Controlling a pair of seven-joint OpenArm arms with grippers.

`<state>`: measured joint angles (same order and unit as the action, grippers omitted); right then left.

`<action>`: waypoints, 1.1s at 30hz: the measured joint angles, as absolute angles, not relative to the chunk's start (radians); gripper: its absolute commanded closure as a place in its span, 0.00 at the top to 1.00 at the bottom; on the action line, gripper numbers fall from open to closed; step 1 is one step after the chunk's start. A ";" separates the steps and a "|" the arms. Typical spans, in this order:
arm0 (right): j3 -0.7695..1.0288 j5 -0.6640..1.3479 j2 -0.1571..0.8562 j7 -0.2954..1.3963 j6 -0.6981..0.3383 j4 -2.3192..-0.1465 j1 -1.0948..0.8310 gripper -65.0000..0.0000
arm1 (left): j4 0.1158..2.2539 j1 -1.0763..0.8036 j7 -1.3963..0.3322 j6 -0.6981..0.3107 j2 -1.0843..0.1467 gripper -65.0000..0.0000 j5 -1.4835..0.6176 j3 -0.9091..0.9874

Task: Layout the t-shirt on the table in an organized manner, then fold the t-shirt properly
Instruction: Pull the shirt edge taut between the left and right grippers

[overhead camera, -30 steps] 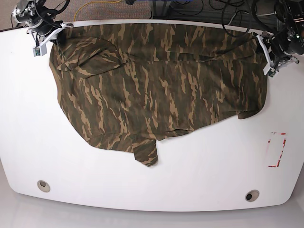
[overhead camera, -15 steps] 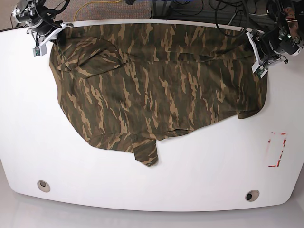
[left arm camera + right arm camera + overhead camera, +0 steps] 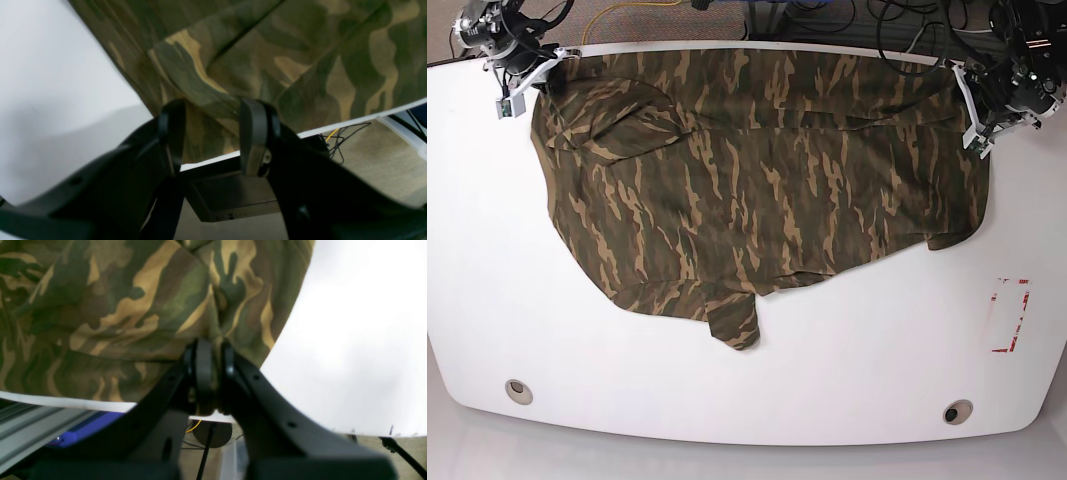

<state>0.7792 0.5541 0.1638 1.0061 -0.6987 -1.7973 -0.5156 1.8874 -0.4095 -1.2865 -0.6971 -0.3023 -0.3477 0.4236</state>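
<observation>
The camouflage t-shirt [image 3: 757,180] lies spread across the far half of the white table [image 3: 847,370], with one sleeve pointing toward the near edge. My right gripper [image 3: 552,70] is at the shirt's far-left corner. In the right wrist view it [image 3: 213,346] is shut, pinching a pucker of the t-shirt [image 3: 116,306]. My left gripper [image 3: 972,125] stands at the shirt's far-right corner. In the left wrist view its jaws [image 3: 211,106] are apart, straddling a folded edge of the t-shirt [image 3: 283,50] near the table's far rim.
Two grommet holes [image 3: 518,390] [image 3: 957,411] sit near the front edge. A red-and-white tape mark [image 3: 1010,315] lies at the right. Cables [image 3: 827,15] hang beyond the far edge, close behind both grippers.
My left gripper has moved inward along the far edge onto the shirt's right corner. The right gripper and the rest of the shirt have stayed put.
</observation>
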 measured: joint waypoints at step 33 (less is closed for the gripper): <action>0.779 0.554 0.163 1.007 -0.699 -1.797 -0.512 0.01 | 1.802 -0.401 -1.267 -0.698 -0.281 0.01 -0.364 0.427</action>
